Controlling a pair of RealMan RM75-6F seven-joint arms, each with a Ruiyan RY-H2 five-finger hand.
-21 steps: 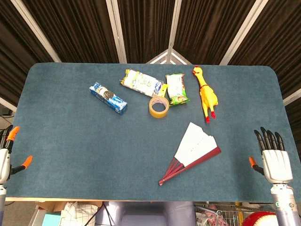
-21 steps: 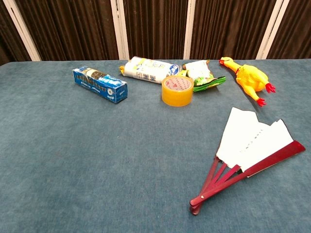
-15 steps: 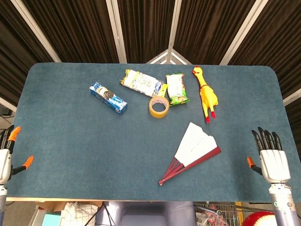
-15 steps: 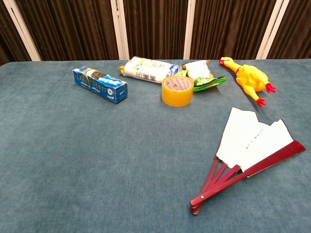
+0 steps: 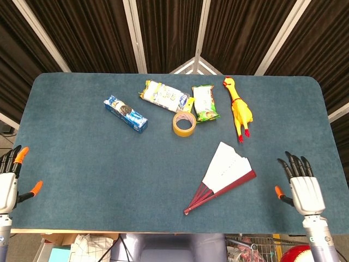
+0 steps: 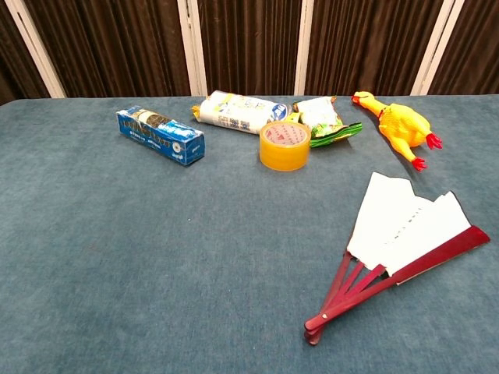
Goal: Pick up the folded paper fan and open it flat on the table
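This looks like a robotics lab or test room set up for handling trials, not a home or shop. A worktop [image 5: 82,153] covered in blue-grey felt-like cloth stands before dark pleated curtains [image 5: 163,33] hung between white frame bars [image 5: 130,33], a staged backdrop. Unrelated small goods lie together on the cloth as test props: a blue snack box [image 5: 126,113], two snack packets [image 5: 163,95], a roll of tape [image 5: 184,124], a rubber chicken [image 5: 239,108]. Below the worktop's near edge, clutter of bags and boxes [image 5: 82,248] sits on the floor.
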